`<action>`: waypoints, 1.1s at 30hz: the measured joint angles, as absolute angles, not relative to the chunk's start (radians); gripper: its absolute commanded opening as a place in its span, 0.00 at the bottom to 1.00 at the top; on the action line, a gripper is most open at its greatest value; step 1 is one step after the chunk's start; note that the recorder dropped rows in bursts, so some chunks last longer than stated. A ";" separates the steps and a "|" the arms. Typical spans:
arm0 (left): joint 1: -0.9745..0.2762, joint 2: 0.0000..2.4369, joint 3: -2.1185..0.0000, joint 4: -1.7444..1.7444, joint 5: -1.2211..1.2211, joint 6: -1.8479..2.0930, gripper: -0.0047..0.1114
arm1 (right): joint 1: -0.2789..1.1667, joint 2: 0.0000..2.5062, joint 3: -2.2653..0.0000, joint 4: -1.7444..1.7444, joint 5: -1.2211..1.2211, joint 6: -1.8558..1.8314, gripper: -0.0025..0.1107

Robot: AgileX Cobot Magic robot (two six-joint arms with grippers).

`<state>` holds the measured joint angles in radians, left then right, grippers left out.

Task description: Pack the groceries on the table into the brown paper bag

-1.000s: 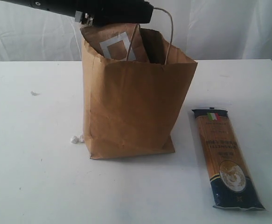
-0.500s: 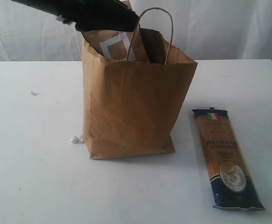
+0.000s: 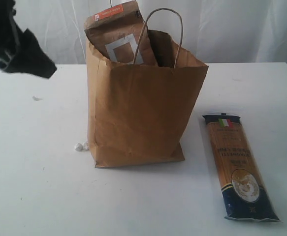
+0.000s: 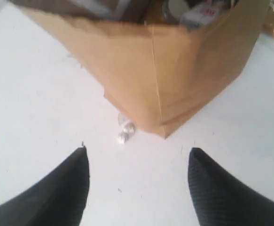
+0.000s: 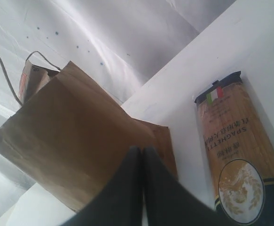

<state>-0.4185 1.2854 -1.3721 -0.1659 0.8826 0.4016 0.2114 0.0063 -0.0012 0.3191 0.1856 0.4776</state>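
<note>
**Ext. view, foreground to background.**

(a) Lower right of frame: long pasta pack (image 3: 240, 167) lies flat on the table (image 3: 35, 196). Its dark-blue end is nearest the camera and its Italian-flag end farther off. It is apart from the bag, w/ a strip of bare tabletop between.

(b) Centre: brown paper bag (image 3: 141, 113) stands upright and creased, mouth open. One twisted loop handle (image 3: 163, 9) rises above the rim. Two small white crumbs (image 3: 80, 146) sit on the table just beside the bag's lower-left corner.

(c) Top centre: brown pouch with orange label (image 3: 114, 34) stands inside the bag at the left side of the mouth, slightly tilted. Its upper part, w/ orange label and white square, sticks out above the rim.

(d) Upper left: L gripper (image 4: 137, 188) hangs above the table, off to the left of the bag and not touching it. L wrist view shows both fingers (image 4: 61, 193) spread wide w/ nothing between them, and the bag's corner and the crumbs beyond. Other contents in the bag mouth are blurred and cannot be identified.

(e) R gripper (image 5: 140, 151) is not seen in ext. view. R wrist view shows its fingers pressed together, holding nothing, w/ bag and pasta pack beyond.

(f) Background: white curtain (image 3: 241, 29) hangs behind the table's far edge.
</note>
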 measured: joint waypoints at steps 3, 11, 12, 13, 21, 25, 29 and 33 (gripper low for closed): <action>-0.418 1.278 -1.268 -0.143 0.874 0.382 0.60 | 0.211 0.006 -0.001 0.319 0.186 0.478 0.02; -0.418 1.284 -1.001 -0.134 0.590 0.374 0.60 | 0.211 0.006 -0.001 0.319 0.186 0.478 0.02; -0.418 1.292 -0.985 -0.134 0.557 0.374 0.60 | 0.211 0.006 -0.001 0.319 0.186 0.478 0.02; -0.418 1.304 -0.969 -0.134 0.523 0.374 0.61 | 0.211 0.006 -0.001 0.319 0.186 0.478 0.02; -0.418 1.500 -0.945 -0.126 0.314 0.359 0.70 | 0.211 0.006 -0.001 0.319 0.186 0.478 0.02; -0.418 1.606 -0.945 -0.061 0.210 0.356 0.70 | 0.211 0.006 -0.001 0.319 0.186 0.478 0.02; -0.418 1.701 -0.962 0.035 0.193 0.356 0.70 | 0.211 0.006 -0.001 0.319 0.186 0.478 0.02; -0.418 1.755 -0.973 0.069 0.187 0.368 0.70 | 0.211 0.006 -0.001 0.319 0.186 0.478 0.02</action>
